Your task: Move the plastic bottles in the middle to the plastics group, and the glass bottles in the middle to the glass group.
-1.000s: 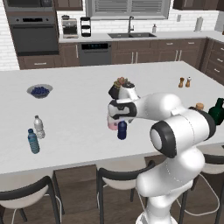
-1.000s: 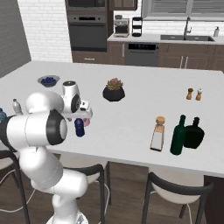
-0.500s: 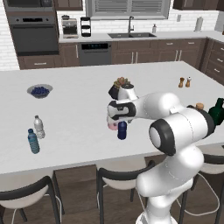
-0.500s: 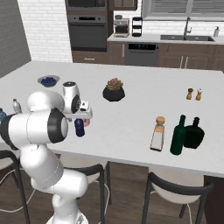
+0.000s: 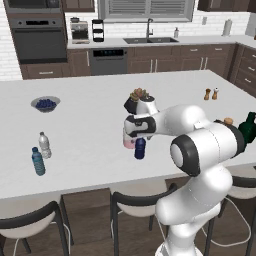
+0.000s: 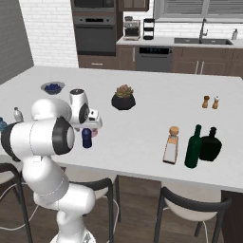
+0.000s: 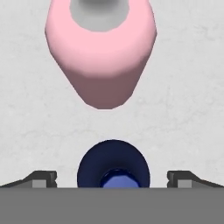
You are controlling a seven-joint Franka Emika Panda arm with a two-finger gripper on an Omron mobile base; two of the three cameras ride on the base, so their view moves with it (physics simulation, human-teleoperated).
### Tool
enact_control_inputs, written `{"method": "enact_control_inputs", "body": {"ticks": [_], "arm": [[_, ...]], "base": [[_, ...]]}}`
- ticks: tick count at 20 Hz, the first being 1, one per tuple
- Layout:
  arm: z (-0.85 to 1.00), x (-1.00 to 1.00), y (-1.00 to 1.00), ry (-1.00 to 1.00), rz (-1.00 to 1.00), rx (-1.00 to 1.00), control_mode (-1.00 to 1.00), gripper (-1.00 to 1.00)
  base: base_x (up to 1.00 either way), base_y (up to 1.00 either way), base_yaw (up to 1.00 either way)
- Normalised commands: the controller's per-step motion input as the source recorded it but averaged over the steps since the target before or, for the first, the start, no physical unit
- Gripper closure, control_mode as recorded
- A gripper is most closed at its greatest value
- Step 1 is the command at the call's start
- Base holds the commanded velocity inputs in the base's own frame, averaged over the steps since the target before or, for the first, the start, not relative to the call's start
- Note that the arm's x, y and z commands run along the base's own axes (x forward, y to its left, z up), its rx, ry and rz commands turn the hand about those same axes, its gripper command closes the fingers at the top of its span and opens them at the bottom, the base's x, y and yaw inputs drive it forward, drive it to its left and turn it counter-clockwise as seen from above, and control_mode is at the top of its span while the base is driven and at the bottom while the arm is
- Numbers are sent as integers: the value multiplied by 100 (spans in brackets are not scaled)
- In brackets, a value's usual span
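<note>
The dark navy plastic bottle (image 7: 113,165) stands upright on the white island, and my gripper (image 7: 113,179) hangs open right above it with one fingertip (image 7: 41,178) on each side of the cap. The squat pink glass bottle (image 7: 100,57) stands close beyond it. From the base, my gripper (image 5: 140,136) is over the navy bottle (image 5: 140,149), beside the pink bottle (image 5: 128,142). The clear water bottle (image 5: 45,145) and the teal one (image 5: 38,161) stand at the left. The square cork-topped bottle (image 6: 171,145) stands beside the tall green bottle (image 6: 193,147) at the right.
A potted plant (image 6: 124,97) sits behind the work spot, a bowl of blueberries (image 5: 45,103) at the far left, salt and pepper shakers (image 6: 210,102) at the back right. A squat dark bottle (image 6: 209,144) is behind the green one. Stools (image 5: 135,205) line the front edge.
</note>
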Motion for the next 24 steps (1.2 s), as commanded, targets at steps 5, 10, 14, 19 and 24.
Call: {"method": "enact_control_inputs", "body": {"ticks": [5,10,14,19,24], "arm": [[-8,-3,-1,-4,0,0,-100,100],[-14,-8,0,-2,0,0,-100,100],[-4,-15,0,-4,0,0,-100,100],[8,-40,0,-4,1,0,-100,100],[44,-51,21,0,0,0,-100,100]], "base": [[0,0,0],[0,0,0],[0,0,0],[0,0,0],[0,0,0]]}}
